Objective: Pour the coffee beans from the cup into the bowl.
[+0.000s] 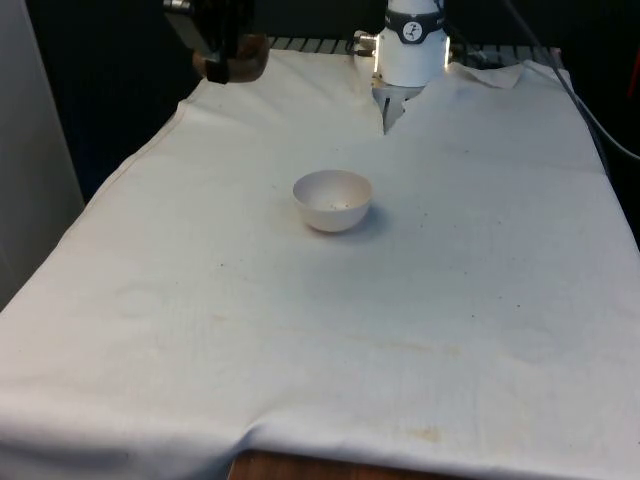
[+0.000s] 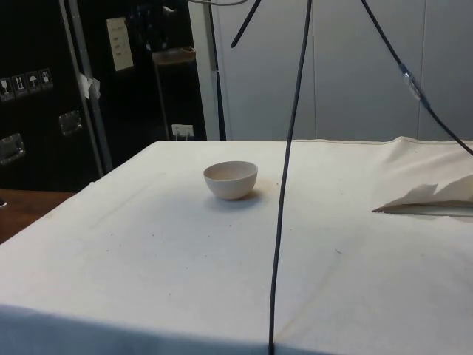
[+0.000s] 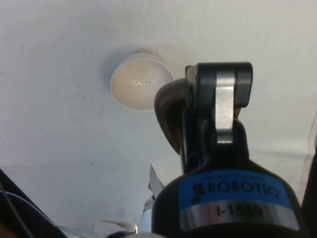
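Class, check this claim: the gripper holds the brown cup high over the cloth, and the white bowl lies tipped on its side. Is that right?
Not quite. The white bowl stands upright on the cloth, mouth up, as the side view shows. The rest holds: the gripper holds the brown cup high over the cloth.

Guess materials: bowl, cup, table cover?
Bowl: likely glazed ceramic or plastic; smooth off-white, thin rim, faint specks inside. Cup in the pincer: brown with a slight sheen, maybe ceramic or plastic. Cloth: matte woven fabric, creased and lightly stained.
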`<state>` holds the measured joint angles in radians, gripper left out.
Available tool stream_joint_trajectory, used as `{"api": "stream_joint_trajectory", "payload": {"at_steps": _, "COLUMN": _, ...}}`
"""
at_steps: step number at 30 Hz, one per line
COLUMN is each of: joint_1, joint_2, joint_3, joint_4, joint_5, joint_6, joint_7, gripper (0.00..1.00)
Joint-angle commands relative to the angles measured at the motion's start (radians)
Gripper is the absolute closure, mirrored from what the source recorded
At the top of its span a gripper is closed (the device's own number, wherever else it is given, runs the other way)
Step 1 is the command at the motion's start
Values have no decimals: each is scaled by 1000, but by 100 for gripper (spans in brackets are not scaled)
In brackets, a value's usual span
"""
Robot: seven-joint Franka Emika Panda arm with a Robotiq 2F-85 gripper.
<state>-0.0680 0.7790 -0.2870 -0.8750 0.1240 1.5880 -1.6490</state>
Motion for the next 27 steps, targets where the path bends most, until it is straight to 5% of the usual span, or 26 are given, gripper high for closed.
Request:
{"api": "stream_joint_trajectory", "payload": {"at_steps": 1, "joint_1": -1, "joint_2": -1, "joint_3": 0, "joint_4": 0, "joint_5": 2, "joint_6": 2, "joint_7": 0, "gripper": 96}}
{"api": "stream_joint_trajectory", "payload": {"at_steps": 9, "joint_1": 0, "joint_2": -20, "joint_3": -2, "joint_4": -24, "joint_5": 18, "joint_6": 59, "joint_7": -3, "gripper": 96}}
{"api": "stream_joint_trajectory", "payload": {"at_steps": 10, "joint_1": -1, "joint_2": -5, "joint_3": 0, "joint_4": -5, "joint_5": 17, "joint_6": 25, "joint_7": 0, "gripper": 96}}
{"api": "stream_joint_trajectory", "payload": {"at_steps": 11, "joint_1": 0, "joint_2": -21, "joint_3": -2, "joint_4": -30, "joint_5": 22, "joint_6": 70, "joint_7": -3, "gripper": 96}}
{"api": "stream_joint_trajectory", "payload": {"at_steps": 17, "joint_1": 0, "joint_2": -25, "joint_3": -2, "joint_4": -55, "joint_5": 33, "joint_6": 109, "joint_7": -6, "gripper": 96}}
{"api": "stream_joint_trajectory", "payload": {"at_steps": 18, "joint_1": 0, "joint_2": -6, "joint_3": 0, "joint_4": -29, "joint_5": 32, "joint_6": 75, "joint_7": 0, "gripper": 96}}
{"api": "stream_joint_trajectory", "payload": {"at_steps": 20, "joint_1": 1, "joint_2": -27, "joint_3": -3, "joint_4": -71, "joint_5": 38, "joint_6": 132, "joint_7": -7, "gripper": 96}}
{"api": "stream_joint_trajectory", "payload": {"at_steps": 25, "joint_1": 4, "joint_2": -30, "joint_3": -4, "joint_4": -104, "joint_5": 41, "joint_6": 167, "joint_7": -8, "gripper": 96}}
{"api": "stream_joint_trajectory", "payload": {"at_steps": 26, "joint_1": 3, "joint_2": -6, "joint_3": 0, "joint_4": -71, "joint_5": 43, "joint_6": 134, "joint_7": 0, "gripper": 96}}
{"api": "stream_joint_trajectory", "payload": {"at_steps": 27, "joint_1": 6, "joint_2": -30, "joint_3": -5, "joint_4": -112, "joint_5": 41, "joint_6": 174, "joint_7": -8, "gripper": 96}}
